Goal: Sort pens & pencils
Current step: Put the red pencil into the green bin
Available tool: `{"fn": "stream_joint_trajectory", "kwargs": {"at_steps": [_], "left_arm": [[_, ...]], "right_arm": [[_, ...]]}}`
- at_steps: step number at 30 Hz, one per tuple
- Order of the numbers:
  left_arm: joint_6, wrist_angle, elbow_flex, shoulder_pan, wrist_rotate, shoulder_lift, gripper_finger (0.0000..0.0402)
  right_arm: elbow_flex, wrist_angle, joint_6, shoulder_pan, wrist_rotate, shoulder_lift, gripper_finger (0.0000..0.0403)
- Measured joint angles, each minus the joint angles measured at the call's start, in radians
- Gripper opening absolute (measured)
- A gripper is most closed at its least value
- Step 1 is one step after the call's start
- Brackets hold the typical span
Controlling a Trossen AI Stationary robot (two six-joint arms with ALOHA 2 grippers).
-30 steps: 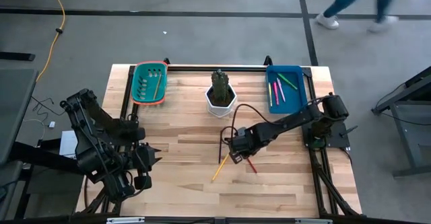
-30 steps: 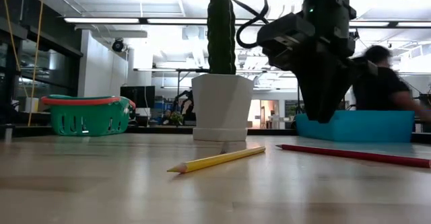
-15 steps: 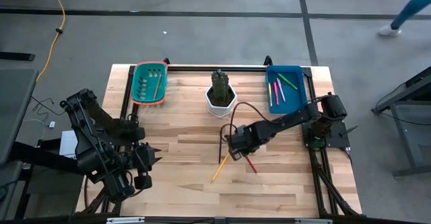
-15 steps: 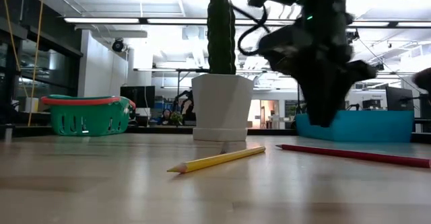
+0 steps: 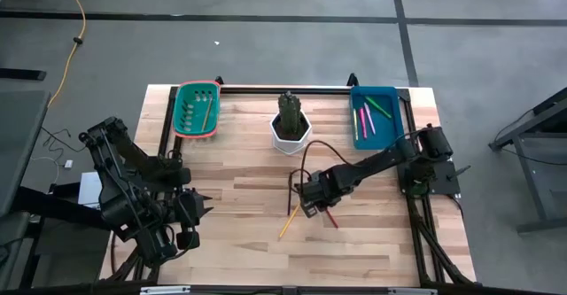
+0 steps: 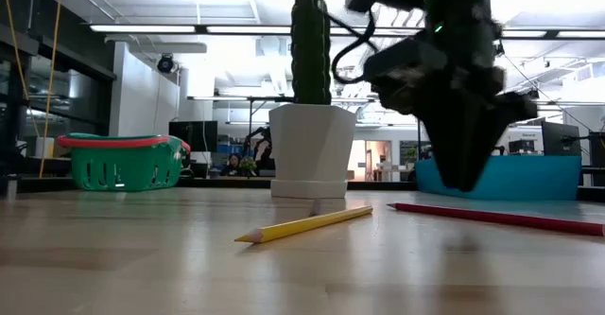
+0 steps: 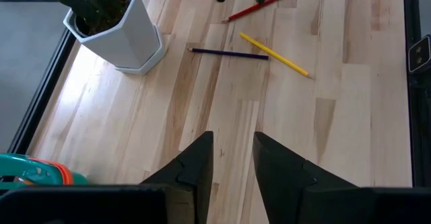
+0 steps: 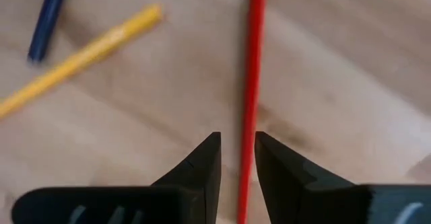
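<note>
Wooden table [image 5: 239,189], sorting partly done, three sticks left loose.
Pens [image 5: 365,118] are lying in the blue tray [image 5: 399,118], one pencil [image 5: 205,113] is sitting in the green basket [image 5: 182,122]; yellow pencil [image 5: 288,223], red pencil [image 8: 250,83] and dark pencil [image 7: 227,52] are waiting mid-table. Right gripper [image 8: 236,158] is hanging over the red one, fingers slightly parted, grasping nothing. Left gripper [image 7: 232,157] is idling empty near the table's front left.

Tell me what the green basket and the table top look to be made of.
The green slotted basket with an orange rim looks like moulded plastic, judging by its even colour and cut-out slots. The pale table top looks like wood with a smooth finish: joined planks with visible grain.
</note>
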Motion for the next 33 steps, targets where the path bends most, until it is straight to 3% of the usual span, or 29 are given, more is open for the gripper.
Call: {"fn": "stream_joint_trajectory", "kwargs": {"at_steps": [33], "left_arm": [[0.000,0.000,0.000,0.000,0.000,0.000,0.0095]], "right_arm": [[0.002,-0.019,-0.045,-0.021,-0.043,0.067,0.0083]]}}
